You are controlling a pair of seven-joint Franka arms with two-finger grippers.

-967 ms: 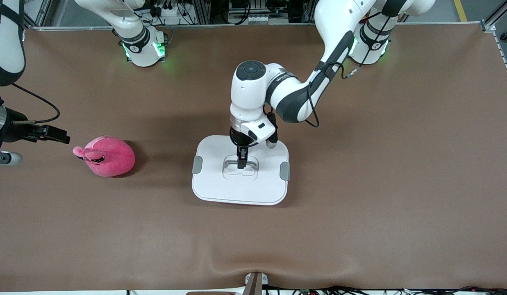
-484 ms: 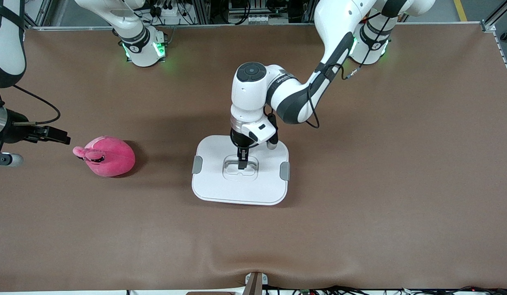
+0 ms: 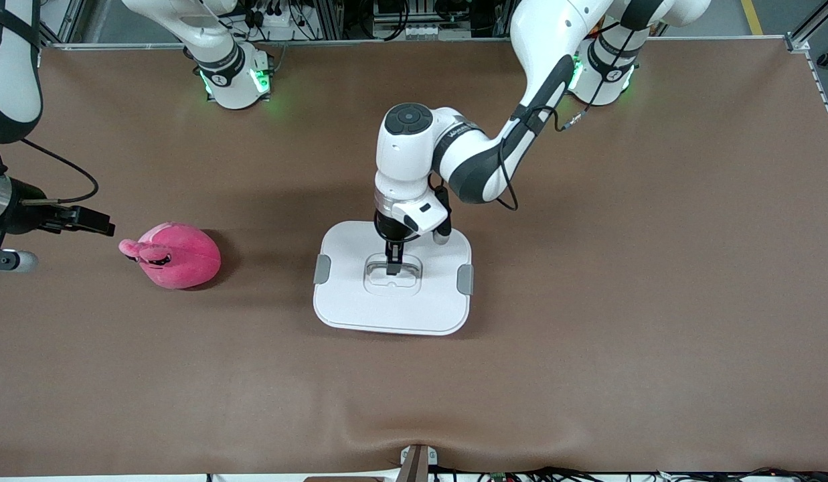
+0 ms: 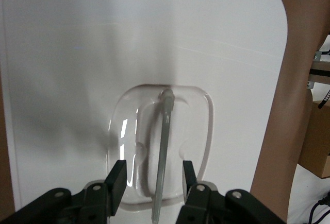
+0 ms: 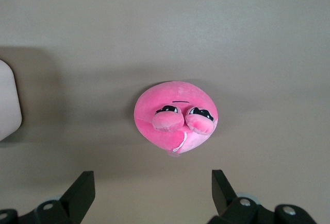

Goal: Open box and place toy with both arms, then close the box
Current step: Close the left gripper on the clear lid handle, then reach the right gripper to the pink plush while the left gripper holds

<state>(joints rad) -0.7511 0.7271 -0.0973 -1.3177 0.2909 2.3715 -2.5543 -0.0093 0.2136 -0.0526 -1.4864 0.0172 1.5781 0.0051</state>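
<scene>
The box point(image 3: 393, 301) stands mid-table with its white lid on and both grey side clips point(image 3: 322, 269) showing. My left gripper point(image 3: 391, 264) is down in the lid's recessed handle point(image 3: 392, 271). In the left wrist view it point(image 4: 153, 175) is open, its fingers either side of the thin grey handle bar point(image 4: 164, 147), apart from it. The pink plush toy point(image 3: 176, 256) lies toward the right arm's end of the table. My right gripper point(image 3: 96, 224) hangs beside the toy, open and empty point(image 5: 152, 188), with the toy's face point(image 5: 176, 116) ahead of its fingers.
The brown table mat point(image 3: 588, 335) is bare around the box and toy. A corner of the box point(image 5: 7, 100) shows at the edge of the right wrist view. A small bracket point(image 3: 417, 462) sits at the table's near edge.
The left arm has shifted very slightly, with its gripper staying at the handle. The right arm, the toy and the box have not moved.
</scene>
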